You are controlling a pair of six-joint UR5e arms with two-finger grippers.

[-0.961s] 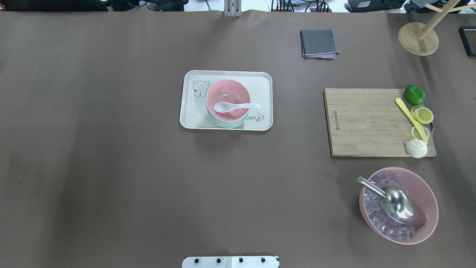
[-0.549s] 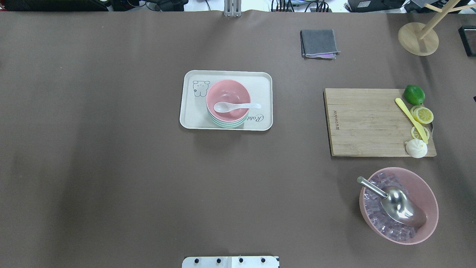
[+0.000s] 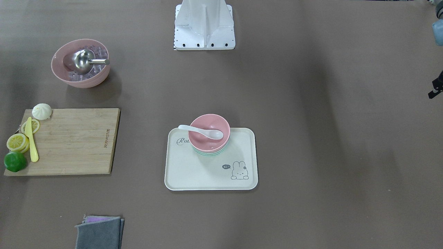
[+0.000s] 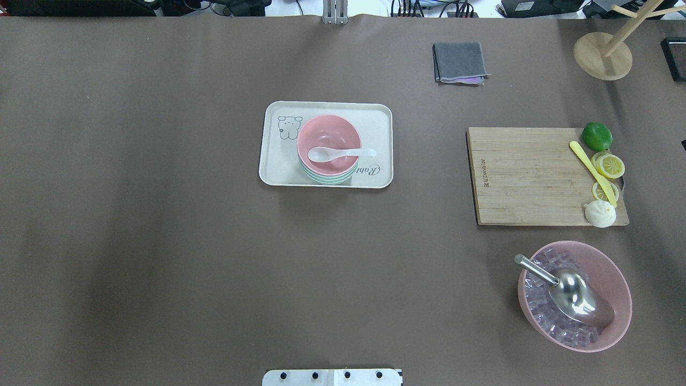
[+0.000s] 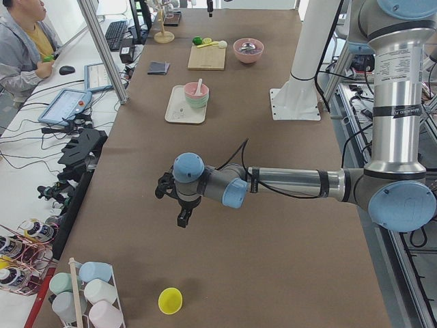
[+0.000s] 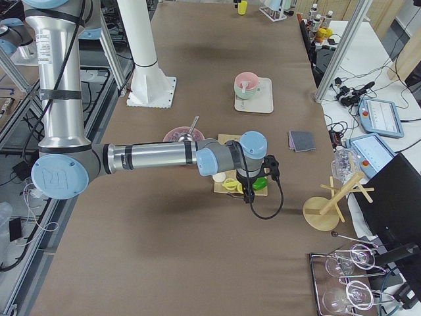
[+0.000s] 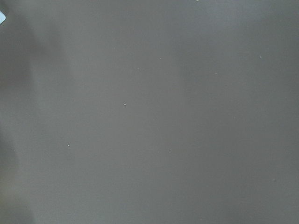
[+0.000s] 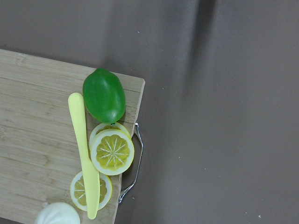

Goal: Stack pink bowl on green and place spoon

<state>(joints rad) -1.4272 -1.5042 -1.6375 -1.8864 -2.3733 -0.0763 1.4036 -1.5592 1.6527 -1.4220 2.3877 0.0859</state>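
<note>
Pink bowl (image 4: pixel 329 140) sat stacked on the green bowl (image 4: pixel 327 179) on the tray (image 4: pixel 278 166), spoon (image 4: pixel 341 154) inside it, so the task looked finished; left tool (image 5: pixel 183 216) and right tool (image 6: pixel 250 192), open or closed I could not tell, hung well apart from the tray, with only parking left.

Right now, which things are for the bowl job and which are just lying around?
Job: pink bowl, green bowl, white spoon, tray.
Lying about: cutting board, lime, lemon slices, yellow knife, bun, ice bowl, metal scoop, grey cloth.
</note>
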